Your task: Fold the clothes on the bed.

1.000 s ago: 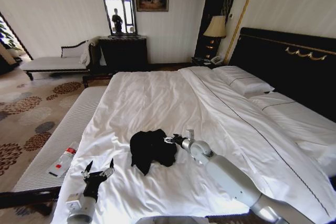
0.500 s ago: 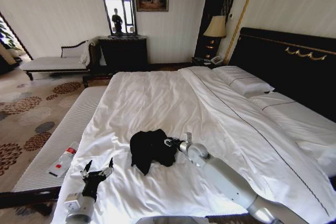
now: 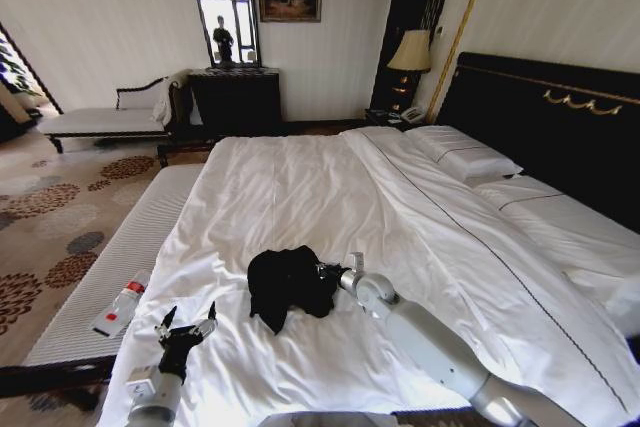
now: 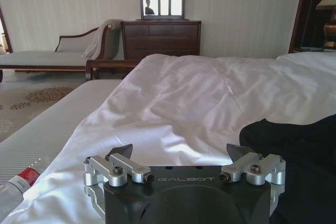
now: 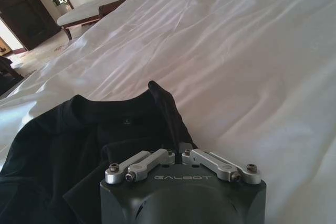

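Observation:
The clothes (image 3: pixel 288 285) are one black T-shirt lying crumpled on the white bed (image 3: pixel 300 187), near its foot. My right gripper (image 3: pixel 323 270) sits at the shirt's right edge. In the right wrist view its fingers (image 5: pixel 178 153) are shut on a fold of the black fabric (image 5: pixel 79 135) beside the neckline. Left of the shirt, by the bed's near left corner, my left gripper (image 3: pixel 186 325) stands open and holds nothing. The left wrist view shows its open fingers (image 4: pixel 178 150) with the shirt (image 4: pixel 296 150) off to one side.
A pale striped bench (image 3: pixel 130 237) runs along the foot of the bed with a water bottle (image 3: pixel 120 307) on it. Pillows (image 3: pixel 470 159) lie by the dark headboard (image 3: pixel 560 117). A chaise (image 3: pixel 100 119) and a dresser (image 3: pixel 235 99) stand along the far wall.
My right gripper has slid a little left, into the shirt's edge, and its fingers have come together on the fabric. The left arm has hardly moved.

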Tool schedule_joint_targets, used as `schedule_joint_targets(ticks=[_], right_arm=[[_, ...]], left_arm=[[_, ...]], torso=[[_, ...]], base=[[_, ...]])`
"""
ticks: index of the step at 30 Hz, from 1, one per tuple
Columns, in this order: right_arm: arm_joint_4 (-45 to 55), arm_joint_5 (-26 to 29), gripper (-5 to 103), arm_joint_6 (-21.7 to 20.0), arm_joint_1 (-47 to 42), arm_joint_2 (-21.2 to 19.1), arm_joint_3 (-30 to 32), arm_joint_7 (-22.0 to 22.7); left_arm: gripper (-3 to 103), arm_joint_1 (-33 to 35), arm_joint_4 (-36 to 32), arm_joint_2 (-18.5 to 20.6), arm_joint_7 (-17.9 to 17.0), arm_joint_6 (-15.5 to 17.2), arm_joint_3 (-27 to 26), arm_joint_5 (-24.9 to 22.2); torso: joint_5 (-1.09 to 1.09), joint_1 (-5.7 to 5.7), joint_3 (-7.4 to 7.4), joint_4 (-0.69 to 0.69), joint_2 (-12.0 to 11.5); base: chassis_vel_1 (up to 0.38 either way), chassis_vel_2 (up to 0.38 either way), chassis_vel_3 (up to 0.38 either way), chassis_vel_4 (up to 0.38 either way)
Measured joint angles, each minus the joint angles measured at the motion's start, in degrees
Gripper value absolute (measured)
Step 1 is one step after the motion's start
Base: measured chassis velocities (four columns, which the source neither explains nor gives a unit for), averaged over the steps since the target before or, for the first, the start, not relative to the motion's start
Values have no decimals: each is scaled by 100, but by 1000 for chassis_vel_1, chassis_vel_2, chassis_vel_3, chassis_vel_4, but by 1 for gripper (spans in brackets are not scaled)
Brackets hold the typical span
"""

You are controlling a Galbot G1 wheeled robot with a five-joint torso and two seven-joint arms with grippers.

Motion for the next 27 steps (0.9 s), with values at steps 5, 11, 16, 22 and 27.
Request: schedule_joint_targets(ticks=[5, 11, 16, 22, 27], right_arm=[[100, -6, 1, 1, -21, -29, 0, 14], [190, -3, 1, 2, -32, -79, 1, 29], [246, 3, 1, 2, -32, -120, -20, 43], [247, 10, 1, 2, 39, -107, -111, 61], [134, 50, 1, -5, 163, 110, -157, 125]], left_arm=[[100, -37, 19, 13, -8, 38, 15, -17], [100, -216, 148, 187, -17, 159, 47, -220], [100, -704, 399, 528, -84, 292, 147, -1063], [100, -1589, 942, 831, -106, 336, 429, -1918], [100, -2292, 1587, 848, -47, 217, 811, -1979]], torso=[[0, 0, 0, 0, 0], [0, 0, 0, 0, 0], [-1, 0, 0, -1, 0], [0, 0, 1, -1, 0], [0, 0, 1, 1, 0]], base=[[0, 0, 0, 0], [0, 0, 0, 0], [0, 0, 0, 0], [0, 0, 0, 0], [0, 0, 0, 0]])
